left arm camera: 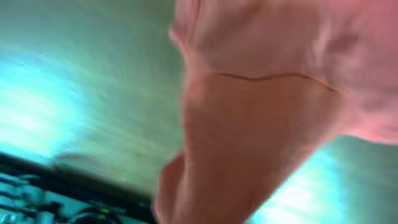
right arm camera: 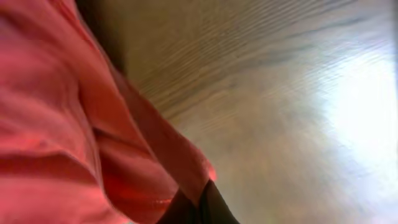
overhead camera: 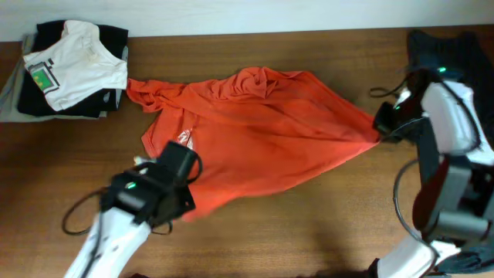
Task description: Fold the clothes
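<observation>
Overhead: white shirt [overhead camera: 85, 69] folded on dark stack [overhead camera: 46, 102], far-left counter [overhead camera: 324, 224] corner.
Left jaws: at T-shirt's [overhead camera: 262, 131] near-left hem; gripping it, though blurred.
T-shirt: red-orange, rumpled, mid-counter; bare wood in front.
Right jaws: pinching its right corner.

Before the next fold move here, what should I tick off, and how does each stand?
1. Right hand grips the T-shirt corner: ok, cloth pulls to a point there.
2. Left hand grips the near edge: ok, cloth runs up to the jaws.
3. T-shirt lies flat: not ok, bunched along the far edge.
4. Sleeve clear of the folded pile: cannot tell, they sit very close.
5. T-shirt wholly on the table: not ok, gripped parts are lifted.
</observation>
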Available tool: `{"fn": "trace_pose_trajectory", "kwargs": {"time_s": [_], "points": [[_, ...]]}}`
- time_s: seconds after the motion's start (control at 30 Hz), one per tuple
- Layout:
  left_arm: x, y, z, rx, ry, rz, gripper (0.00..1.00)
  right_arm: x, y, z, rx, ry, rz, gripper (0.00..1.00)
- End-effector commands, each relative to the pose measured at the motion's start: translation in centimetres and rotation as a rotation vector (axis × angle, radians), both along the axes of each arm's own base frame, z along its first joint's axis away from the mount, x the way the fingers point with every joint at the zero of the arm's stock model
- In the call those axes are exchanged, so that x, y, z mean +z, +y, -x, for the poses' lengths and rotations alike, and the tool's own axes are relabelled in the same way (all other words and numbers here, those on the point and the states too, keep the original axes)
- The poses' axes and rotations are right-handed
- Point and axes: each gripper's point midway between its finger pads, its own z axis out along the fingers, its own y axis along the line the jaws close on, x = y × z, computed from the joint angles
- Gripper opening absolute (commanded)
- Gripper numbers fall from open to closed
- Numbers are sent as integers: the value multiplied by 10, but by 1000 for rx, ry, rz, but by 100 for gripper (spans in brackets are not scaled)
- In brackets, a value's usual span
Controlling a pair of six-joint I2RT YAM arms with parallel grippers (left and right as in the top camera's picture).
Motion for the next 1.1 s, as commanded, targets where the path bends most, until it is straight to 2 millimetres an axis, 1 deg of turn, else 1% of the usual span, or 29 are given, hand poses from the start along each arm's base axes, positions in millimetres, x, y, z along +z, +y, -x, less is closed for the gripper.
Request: {"fn": "trace_pose_trajectory", "kwargs": {"time_s": [0.0, 0.03, 0.07, 0.1, 0.13, 0.2, 0.23, 0.27, 0.3, 0.33, 0.37, 0.43, 0.5, 0.53, 0.57, 0.6, 0.63, 0.67, 0.7, 0.73, 0.77, 0.8, 0.83, 0.87, 0.93, 0.97, 1.0, 1.03, 1.07], "points": [[152, 15, -32, -54, -467, 30, 1, 121, 7, -14, 49, -331, 10, 4], [192, 21, -32, -61, -578, 36, 1, 152, 9, -12, 55, -406, 24, 4], [244, 35, -27, -34, -728, 17, 1, 193, 10, -6, 60, -504, 53, 4], [293, 51, -13, 18, -868, 20, 1, 250, 14, 9, 66, -642, 93, 4], [334, 61, 6, 50, -992, 55, 1, 298, 19, 29, 70, -757, 128, 4], [372, 75, 34, 65, -1110, 85, 1, 366, 29, 69, 77, -935, 181, 4], [382, 82, 41, 88, -1148, 73, 1, 381, 32, 80, 79, -977, 194, 4], [386, 88, 43, 109, -1163, 59, 1, 393, 33, 88, 77, -1011, 210, 4], [388, 95, 43, 144, -1172, 27, 1, 402, 28, 94, 58, -1036, 252, 4], [386, 94, 39, 144, -1160, 18, 1, 403, 23, 93, 41, -1035, 276, 4], [383, 92, 32, 141, -1141, 5, 1, 401, 19, 91, 26, -1022, 287, 4], [370, 86, 2, 149, -1061, -68, 1, 386, 14, 70, 26, -968, 272, 4], [342, 62, -55, 111, -922, -131, 1, 352, 2, 26, 24, -858, 240, 4], [318, 47, -96, 92, -830, -175, 1, 327, -5, -6, 28, -799, 216, 4], [297, 43, -134, 97, -768, -217, 1, 309, -9, -31, 33, -768, 196, 4], [281, 44, -173, 69, -736, -253, 1, 299, -14, -52, 34, -764, 194, 4], [270, 52, -205, 50, -722, -246, 0, 299, -17, -66, 12, -791, 190, 4], [284, 65, -240, 8, -793, -152, 0, 325, -15, -72, 17, -896, 189, 4], [319, 79, -238, 19, -892, -123, 1, 352, -15, -64, 12, -977, 224, 4], [358, 92, -221, 30, -992, -126, 1, 389, -16, -44, -5, -1071, 280, 4], [386, 100, -202, 39, -1065, -143, 0, 416, -13, -26, -10, -1146, 305, 4], [428, 108, -160, 40, -1176, -183, 1, 445, -6, 3, -15, -1228, 327, 4], [436, 107, -143, 34, -1195, -191, 0, 448, -4, 11, -18, -1232, 332, 4], [425, 105, -135, 21, -1150, -181, 1, 436, -2, 20, -17, -1178, 318, 4], [356, 95, -154, -35, -887, -120, 1, 387, -2, 16, -14, -987, 267, 4], [295, 94, -172, -30, -658, -83, 1, 350, -3, 7, -4, -848, 225, 4], [240, 81, -196, -73, -482, -1, 1, 317, 2, -6, 15, -738, 161, 4], [186, 73, -212, -87, -323, 49, 1, 286, 3, -13, 18, -636, 128, 4], [139, 74, -216, -76, -180, 63, 1, 254, 2, -16, 17, -537, 103, 4]]}}
